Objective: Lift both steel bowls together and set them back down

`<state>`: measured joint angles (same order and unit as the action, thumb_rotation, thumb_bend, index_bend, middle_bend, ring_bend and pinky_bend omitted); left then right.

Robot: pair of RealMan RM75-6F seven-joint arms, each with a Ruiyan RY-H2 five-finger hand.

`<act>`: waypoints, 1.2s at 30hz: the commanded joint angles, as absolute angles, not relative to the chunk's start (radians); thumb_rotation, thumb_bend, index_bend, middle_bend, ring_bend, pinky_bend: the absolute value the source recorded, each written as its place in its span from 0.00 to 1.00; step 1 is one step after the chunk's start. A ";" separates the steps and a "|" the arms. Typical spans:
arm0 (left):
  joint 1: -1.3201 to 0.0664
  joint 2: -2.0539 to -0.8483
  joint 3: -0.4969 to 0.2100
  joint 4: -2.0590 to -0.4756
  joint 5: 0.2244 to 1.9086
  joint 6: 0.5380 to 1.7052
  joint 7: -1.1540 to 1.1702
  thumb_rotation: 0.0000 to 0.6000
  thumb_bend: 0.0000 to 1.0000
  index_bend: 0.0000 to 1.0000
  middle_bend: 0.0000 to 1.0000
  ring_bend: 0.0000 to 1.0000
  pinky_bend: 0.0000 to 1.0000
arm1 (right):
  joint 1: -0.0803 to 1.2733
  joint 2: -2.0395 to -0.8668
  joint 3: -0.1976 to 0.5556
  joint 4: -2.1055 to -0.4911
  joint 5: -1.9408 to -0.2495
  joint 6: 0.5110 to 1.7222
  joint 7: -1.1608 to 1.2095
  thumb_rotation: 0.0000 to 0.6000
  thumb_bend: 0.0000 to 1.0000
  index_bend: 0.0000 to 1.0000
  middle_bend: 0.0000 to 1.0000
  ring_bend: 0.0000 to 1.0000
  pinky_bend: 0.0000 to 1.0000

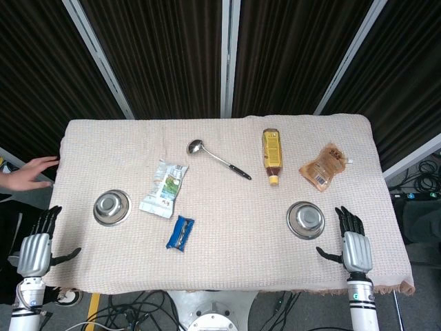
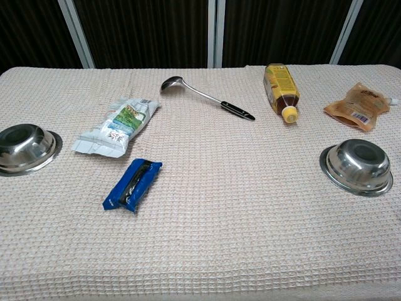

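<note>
both hands, left (image 1: pixel 34 249) and right (image 1: pixel 354 245), lie spread and empty beside 2 steel bowls (image 1: pixel 112 207) (image 1: pixel 306 219); labels unreadable.

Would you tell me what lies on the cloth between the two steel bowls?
Between the left steel bowl and right steel bowl, the head view shows a blue snack packet; the white pouch sits slightly farther back.

1. Left hand (image 1: pixel 34 249): visible in the head view only. Palm faces down, fingers extended forward and apart, thumb spread toward the right hand. It holds nothing.
2. Right hand (image 1: pixel 353 243): visible in the head view only. Palm faces down, fingers extended forward and apart, thumb spread toward the left hand. It holds nothing.
3. Both forearms rise vertically from the lower frame edge.
</note>
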<state>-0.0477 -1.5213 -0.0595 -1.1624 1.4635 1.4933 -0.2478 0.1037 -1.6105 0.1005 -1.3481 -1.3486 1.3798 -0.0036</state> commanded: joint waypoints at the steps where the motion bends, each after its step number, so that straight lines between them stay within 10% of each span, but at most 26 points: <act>1: -0.052 -1.520 -0.061 -1.160 1.466 1.493 -0.240 1.00 0.00 0.08 0.06 0.02 0.15 | 0.105 -1.610 0.102 -1.347 -1.348 1.377 -0.003 1.00 0.00 0.00 0.00 0.00 0.00; 11: -0.129 -1.494 -0.088 -1.120 1.480 1.430 -0.186 1.00 0.00 0.10 0.06 0.02 0.15 | 0.141 -1.566 0.125 -1.383 -1.310 1.312 -0.077 1.00 0.00 0.00 0.00 0.00 0.00; 24: -0.414 -1.385 -0.087 -1.128 1.452 0.947 -0.154 1.00 0.00 0.08 0.06 0.02 0.19 | 0.342 -1.446 0.208 -1.565 -1.027 1.015 -0.422 1.00 0.00 0.00 0.00 0.00 0.00; 36: -0.541 -1.368 -0.066 -1.124 1.442 0.775 -0.154 1.00 0.00 0.08 0.06 0.02 0.18 | 0.451 -1.422 0.190 -1.603 -0.815 0.934 -0.538 1.00 0.00 0.00 0.00 0.00 0.00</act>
